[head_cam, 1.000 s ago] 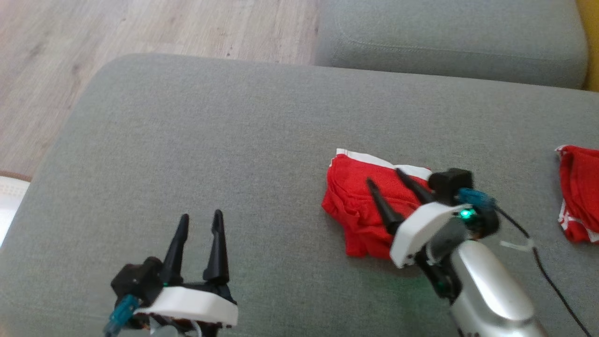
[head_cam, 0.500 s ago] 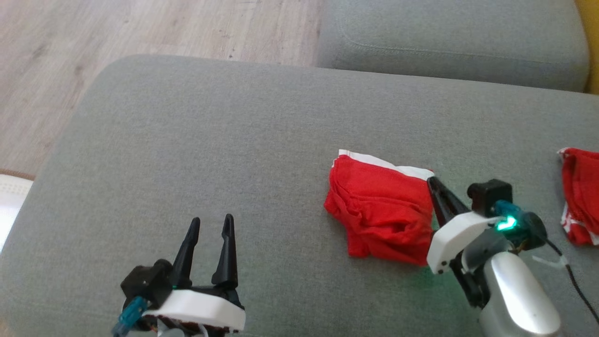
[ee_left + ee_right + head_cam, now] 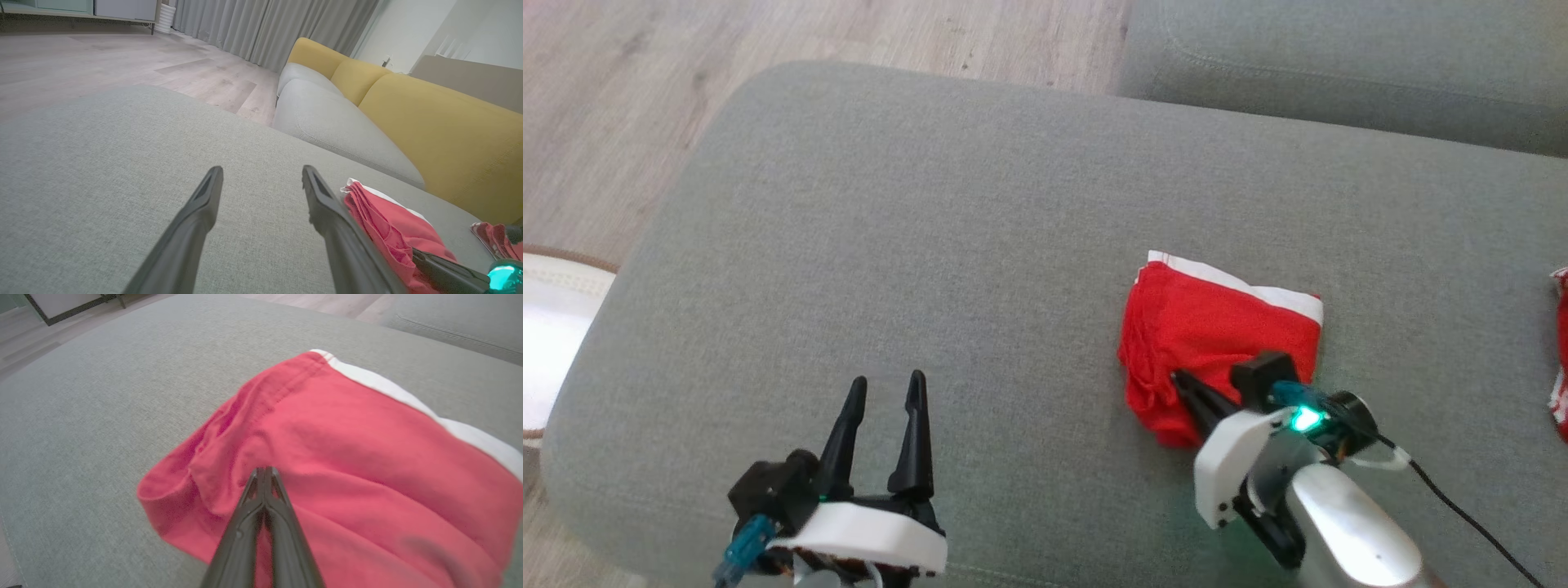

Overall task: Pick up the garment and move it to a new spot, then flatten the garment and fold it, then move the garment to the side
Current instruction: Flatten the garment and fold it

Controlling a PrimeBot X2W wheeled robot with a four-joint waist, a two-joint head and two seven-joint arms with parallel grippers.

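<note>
At six o'clock on the folded garment (image 3: 1217, 318), the right tool (image 3: 265, 470) is clenched, tips on cloth; left tool (image 3: 886, 380) released. Moving it aside looks next, needing a true pinch.

Second red cloth (image 3: 1561, 359) cut off at right edge; near corner of garment (image 3: 1217, 327) behind right gripper (image 3: 1178, 379).

A home living room, a wide grey fabric sofa (image 3: 931, 204) with mustard-yellow back cushions (image 3: 429, 122), pale wood-look plank floor (image 3: 81, 53), floor-length grey curtains (image 3: 265, 24), a low cabinet (image 3: 122, 8) on thin dark legs along the far wall
</note>
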